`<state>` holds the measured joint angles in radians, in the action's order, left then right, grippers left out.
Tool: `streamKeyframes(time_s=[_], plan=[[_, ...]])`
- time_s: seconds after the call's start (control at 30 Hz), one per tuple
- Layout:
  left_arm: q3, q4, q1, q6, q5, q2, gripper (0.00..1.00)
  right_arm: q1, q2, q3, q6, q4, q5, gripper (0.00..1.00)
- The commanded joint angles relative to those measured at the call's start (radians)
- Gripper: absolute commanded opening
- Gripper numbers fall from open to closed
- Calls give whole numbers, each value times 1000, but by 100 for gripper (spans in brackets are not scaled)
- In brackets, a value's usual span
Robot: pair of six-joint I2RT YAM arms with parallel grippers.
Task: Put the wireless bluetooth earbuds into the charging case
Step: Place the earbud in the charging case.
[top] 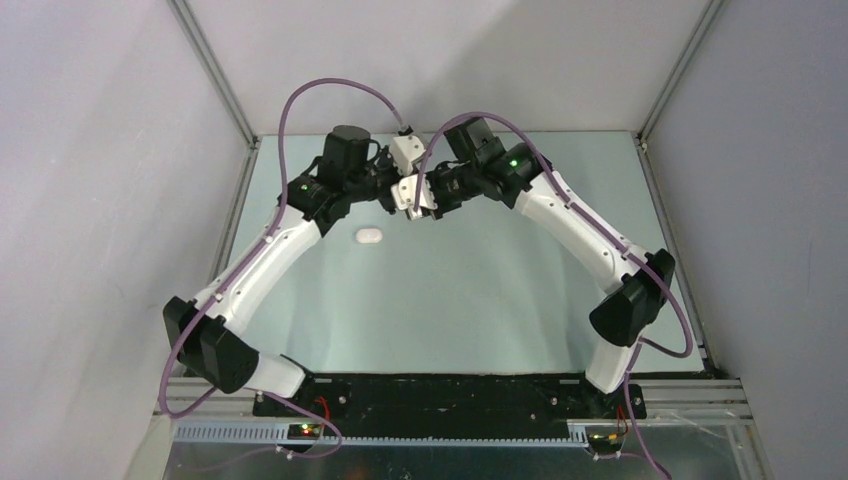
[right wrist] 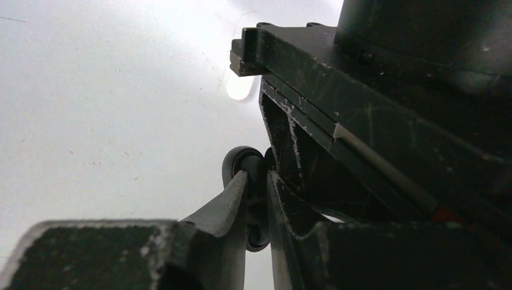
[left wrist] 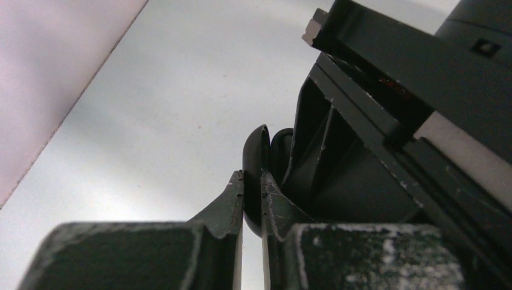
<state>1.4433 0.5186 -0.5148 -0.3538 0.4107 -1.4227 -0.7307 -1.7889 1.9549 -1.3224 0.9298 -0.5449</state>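
- Two tools are meeting in mid-air over the far part of the surface [top: 450,300], apparently so that one is steadying the work for the other.
- The left tool [left wrist: 252,179] is clamping one thin shell of the black case [left wrist: 256,151], holding it edge-up and clear of the surface.
- The right tool [right wrist: 258,175] is flanking a dark piece [right wrist: 250,205], probably the same case; whether it is gripping cannot be told.
- The white case [top: 369,236] is lying flat near the left arm [top: 270,250], well apart from both tools.
- No buds are showing; they are probably hidden or already seated.
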Motion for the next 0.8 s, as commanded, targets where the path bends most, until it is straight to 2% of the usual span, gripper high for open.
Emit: streamKeyframes(time_s=[0.0, 0.1, 0.47, 0.77], plan=[[-2, -76, -20, -21, 27, 65, 0, 5, 55, -84, 72, -127, 14, 24], [-5, -76, -19, -21, 25, 64, 0, 11, 90, -125, 86, -171, 4, 27], [-24, -76, -16, -26, 13, 61, 0, 49, 142, -148, 117, -146, -74, 30], [-59, -77, -8, -58, -4, 68, 0, 141, 323, -262, 350, -291, -200, 34]])
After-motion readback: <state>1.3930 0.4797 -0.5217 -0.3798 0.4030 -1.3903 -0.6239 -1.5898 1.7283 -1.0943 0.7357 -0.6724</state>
